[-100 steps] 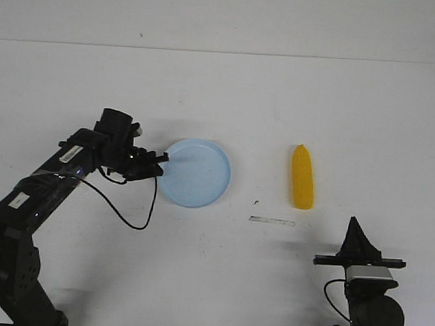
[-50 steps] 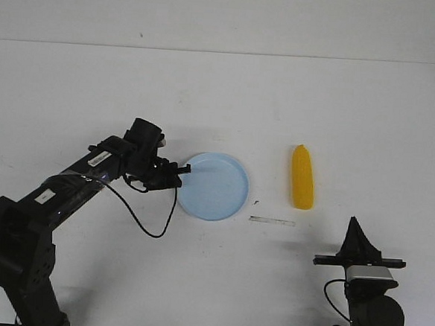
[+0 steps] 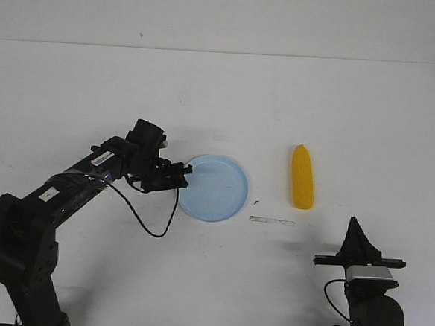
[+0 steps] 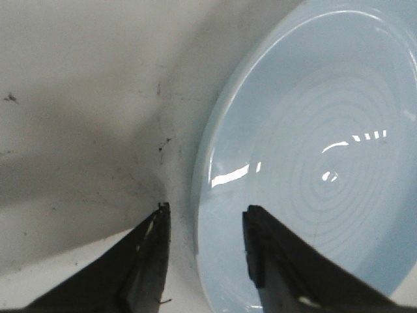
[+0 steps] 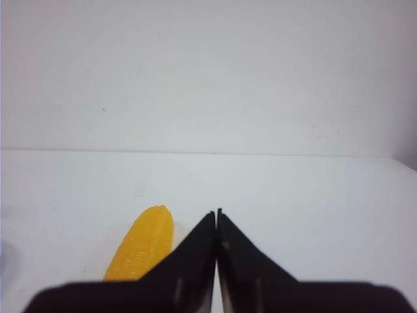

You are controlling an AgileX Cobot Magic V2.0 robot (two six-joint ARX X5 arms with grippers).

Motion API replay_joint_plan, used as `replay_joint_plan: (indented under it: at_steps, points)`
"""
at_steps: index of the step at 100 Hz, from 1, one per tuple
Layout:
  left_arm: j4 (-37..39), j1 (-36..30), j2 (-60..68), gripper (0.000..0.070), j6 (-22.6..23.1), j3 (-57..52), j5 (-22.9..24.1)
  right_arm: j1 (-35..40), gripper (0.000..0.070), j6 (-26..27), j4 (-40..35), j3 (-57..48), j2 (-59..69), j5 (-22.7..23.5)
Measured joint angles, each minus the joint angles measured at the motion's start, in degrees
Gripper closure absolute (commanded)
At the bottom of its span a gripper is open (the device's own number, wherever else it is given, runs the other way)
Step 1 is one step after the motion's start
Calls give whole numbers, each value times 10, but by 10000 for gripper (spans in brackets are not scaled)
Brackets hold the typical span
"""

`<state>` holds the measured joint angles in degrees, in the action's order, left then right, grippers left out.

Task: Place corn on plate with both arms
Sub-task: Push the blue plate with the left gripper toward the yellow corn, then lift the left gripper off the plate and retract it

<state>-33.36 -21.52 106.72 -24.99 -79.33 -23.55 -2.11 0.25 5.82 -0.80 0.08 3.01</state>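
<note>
i see my left claw (image 3: 181,172) parted, straddling the near rim of the plate (image 3: 216,189) mid-desk (image 3: 222,96). my right claw (image 3: 359,234) sits pinched closed, apart from the corn (image 3: 301,177) lying flat right of the plate.

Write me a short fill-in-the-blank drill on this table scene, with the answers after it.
1. The plate is pale ____ in colour.
2. The corn lies on the ____, not on the plate.
3. The right end effector has its fingers ____.
4. The left end effector straddles the plate's ____.

Answers: blue; table; shut; rim
</note>
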Motion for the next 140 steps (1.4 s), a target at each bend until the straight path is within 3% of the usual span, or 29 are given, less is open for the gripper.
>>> replay_joint_plan:
  at_steps: [29, 44, 64, 88, 98, 117, 131, 140]
  points:
    - [4, 1, -49, 471, 22, 0, 7, 0, 699, 0, 0, 0, 0, 0]
    - [29, 4, -119, 700, 64, 0, 49, 0, 699, 0, 0, 0, 0, 0]
    - [126, 19, -182, 700, 111, 24, 74, 0, 699, 0, 0, 0, 0, 0]
    - [387, 68, -309, 700, 126, 158, 76, 0, 699, 0, 0, 0, 0, 0]
    - [458, 96, -365, 700, 147, 221, 78, 0, 699, 0, 0, 0, 0, 0]
    - [466, 152, -481, 700, 195, 329, 130, 0, 699, 0, 0, 0, 0, 0]
    - [467, 200, -578, 700, 208, 395, 175, 0, 699, 0, 0, 0, 0, 0]
    - [467, 219, -637, 700, 215, 430, 179, 0, 699, 0, 0, 0, 0, 0]
